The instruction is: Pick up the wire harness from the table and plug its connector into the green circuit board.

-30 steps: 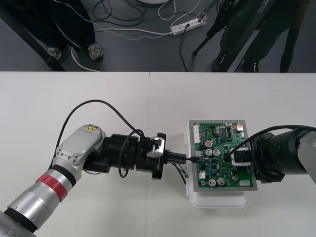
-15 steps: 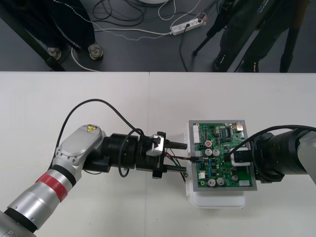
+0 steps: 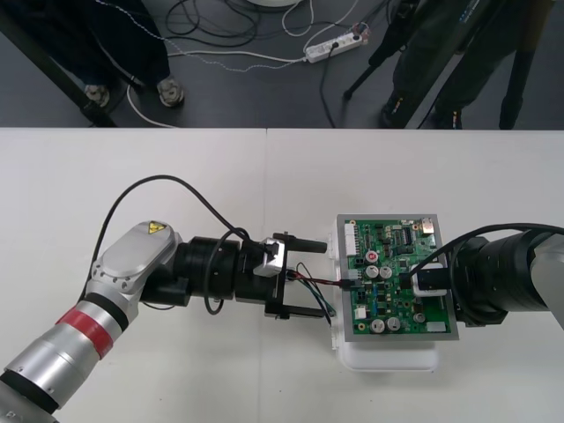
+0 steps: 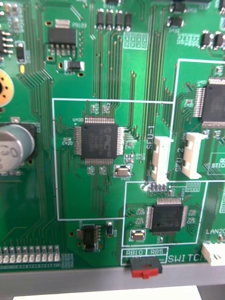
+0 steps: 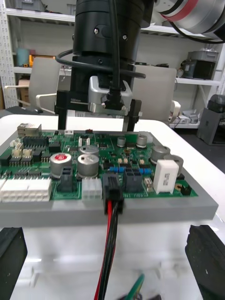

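Okay, status. My left gripper (image 3: pixel 307 275) sits just off the left edge of the green circuit board (image 3: pixel 388 240), pointing at it. Its fingers (image 3: pixel 304 240) are spread wide, with nothing gripped. In the left wrist view the gripper (image 5: pixel 108 243) has its fingers (image 5: pixel 11 255) out at the two corners, well clear of the wires.

The wire harness (image 3: pixel 319 282) runs through the gap between those fingers, touching neither. Its black plug (image 5: pixel 113 187) is seated in a connector on the board's (image 5: pixel 42 159) left edge, square and fully in as far as I can see. In the front view the plug (image 3: pixel 350 285) sits about halfway along that edge. The red and black wires (image 5: pixel 110 234) drop from the plug down over the white base (image 5: pixel 154 243) under the board. A green wire (image 5: pixel 137 287) loops loose beside the base (image 3: pixel 388 357), on the table (image 3: pixel 176 176). I can't make out the harness's other end.

My right gripper (image 3: pixel 421 282) is over the right part of the board. From the left wrist camera the right gripper (image 5: pixel 97 123) stands at the board's far side, with its fingers (image 5: pixel 133 117) set apart on either side of its camera (image 5: pixel 108 96) and nothing between them. The right wrist view looks straight down on the board (image 4: pixel 93 70) from close range.
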`<state>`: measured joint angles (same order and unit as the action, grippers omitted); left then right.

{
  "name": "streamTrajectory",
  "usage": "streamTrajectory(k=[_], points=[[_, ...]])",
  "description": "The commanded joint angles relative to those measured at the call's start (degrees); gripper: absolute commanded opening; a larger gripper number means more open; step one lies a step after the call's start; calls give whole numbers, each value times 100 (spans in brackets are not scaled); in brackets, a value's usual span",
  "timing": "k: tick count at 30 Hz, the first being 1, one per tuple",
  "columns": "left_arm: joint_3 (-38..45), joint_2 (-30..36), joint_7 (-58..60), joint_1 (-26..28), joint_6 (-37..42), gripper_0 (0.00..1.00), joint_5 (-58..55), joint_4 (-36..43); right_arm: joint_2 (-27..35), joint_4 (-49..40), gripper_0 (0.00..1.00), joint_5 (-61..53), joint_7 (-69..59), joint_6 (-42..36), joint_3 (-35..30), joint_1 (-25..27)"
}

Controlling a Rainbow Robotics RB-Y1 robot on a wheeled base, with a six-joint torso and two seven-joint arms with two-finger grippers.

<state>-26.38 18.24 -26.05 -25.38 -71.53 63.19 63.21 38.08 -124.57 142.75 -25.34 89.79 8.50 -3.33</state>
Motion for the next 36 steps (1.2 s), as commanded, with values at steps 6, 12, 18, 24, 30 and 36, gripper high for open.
streamTrajectory(k=[6, 12, 18, 24, 30, 36], points=[[301, 725, -190, -186, -379, 100, -79, 279, -151, -146, 100, -2, 477, 21, -235, -168], [415, 1252, 4, -178, -581, 100, -79, 569, -37, 56, 100, -239, 706, 21, -499, -168], [555, 1727, 127, -134, -748, 100, -123, 815, 271, 548, 100, -722, 1198, 21, -797, -186], [749, 2184, 426, -134, -924, 100, -114, 1105, 455, 926, 100, -1434, 1506, 21, -1342, -194], [1267, 2421, 1076, -125, -1487, 100, 123, 1404, 473, 1216, 100, -2401, 1769, 21, -1931, -186], [2173, 2404, 1709, -2, -1847, 100, 651, 1817, 780, 1242, 100, -3570, 1673, 21, -2133, -203]])
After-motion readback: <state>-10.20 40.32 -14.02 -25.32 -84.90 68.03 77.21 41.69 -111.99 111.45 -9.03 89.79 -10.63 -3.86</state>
